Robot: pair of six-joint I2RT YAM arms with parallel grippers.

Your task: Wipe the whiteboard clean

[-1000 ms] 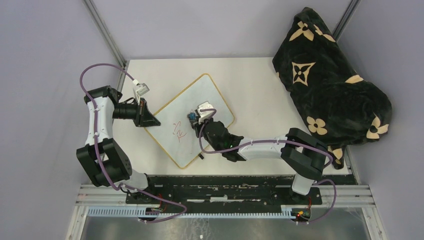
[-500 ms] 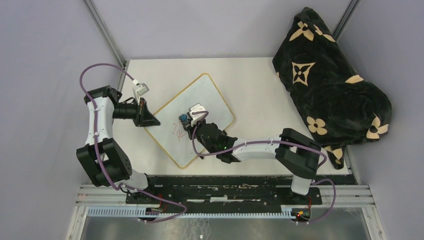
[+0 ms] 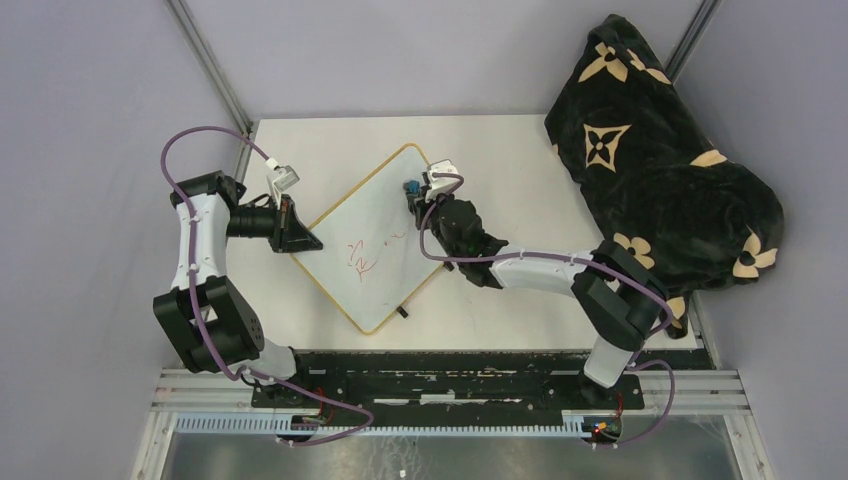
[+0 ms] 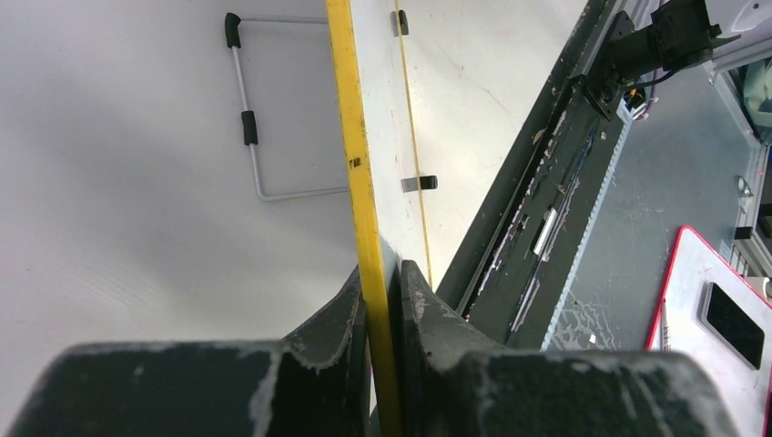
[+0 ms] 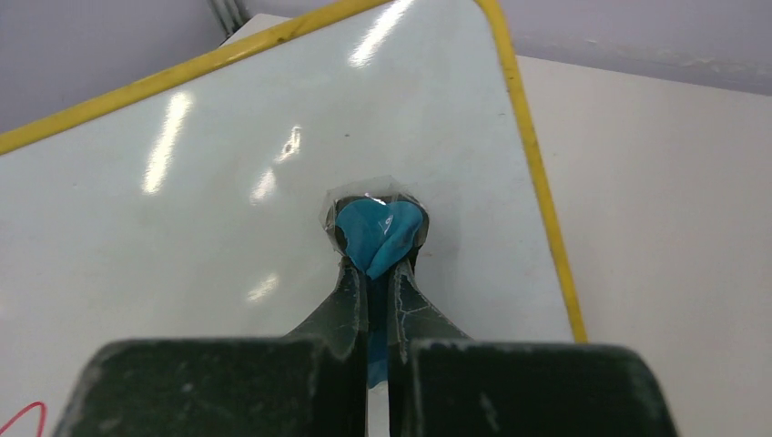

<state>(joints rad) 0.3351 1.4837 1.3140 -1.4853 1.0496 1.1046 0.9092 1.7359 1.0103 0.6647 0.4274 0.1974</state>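
Centrally on the table (image 3: 520,170), the whiteboard (image 3: 385,225) lies diagonally; the left gripper (image 4: 380,273) clamps its yellow frame, while the right gripper (image 3: 412,195) pinches a blue wad (image 5: 378,232) near its far corner.

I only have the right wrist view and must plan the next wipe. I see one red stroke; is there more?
Observer: Yes, red writing covers the middle of the board.
Operator: Is the board held?
Observer: The left end effector is shut on its yellow left edge.
Operator: Anything nearby to avoid?
Observer: A black flowered blanket lies at the table's far right, apart from the board.
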